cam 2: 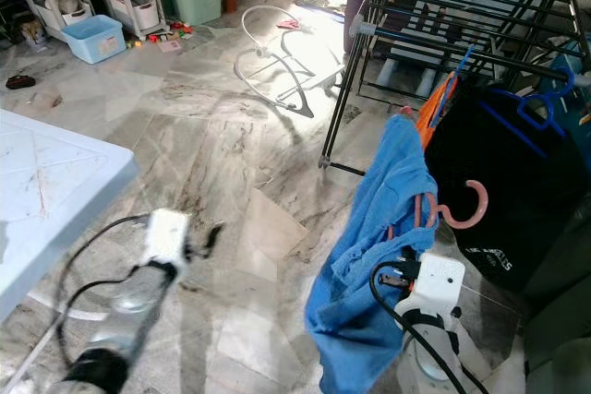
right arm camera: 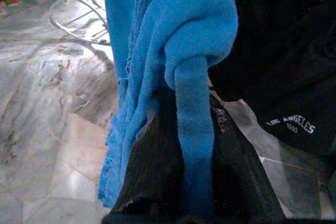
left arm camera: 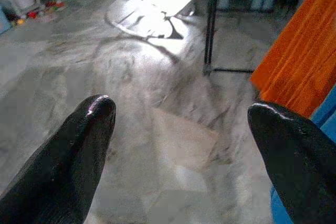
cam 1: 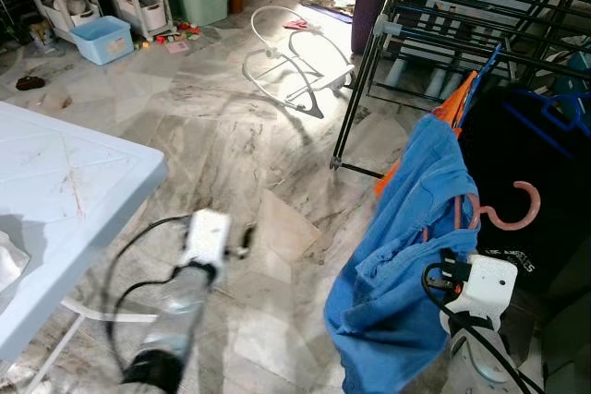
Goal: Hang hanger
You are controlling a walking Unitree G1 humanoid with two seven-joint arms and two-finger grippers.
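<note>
A: Where is the hanger sitting at this point?

B: The pink hanger (cam 1: pixel 513 212) is riding inside the blue shirt (cam 1: pixel 406 256), its curved hook poking out to the robot's right, just in front of the black garment (cam 1: pixel 526 182) already hanging from the drying rack (cam 1: pixel 462 6). The hook is not resting on any rail yet.

A: And what is carrying it?

B: The right gripper (right arm camera: pixel 194 145) is pinching a bunched fold of the shirt's soft knit between its two black fingers, so the hanger is being carried through the cloth, not by its own bare plastic. That is probably why the shirt is sagging in a long crumpled drape below the hold.

A: The other arm?

B: The left gripper (left arm camera: pixel 181 129) is hanging spread wide over the marble floor (cam 1: pixel 231 136), fingers well apart and gripping nothing. It is looking blurred in the head views, low beside the pale blue table (cam 1: pixel 65 182).

A: What is the rack like?

B: Thin dark metal rails on slanted legs, with an orange cloth (left arm camera: pixel 296 56) draping near the shirt. The smooth, rounded hook should slip over a rail easily, but it needs lifting higher and turning toward one, I would judge, and the loose shirt could be snagging on the neighbouring clothes
</note>
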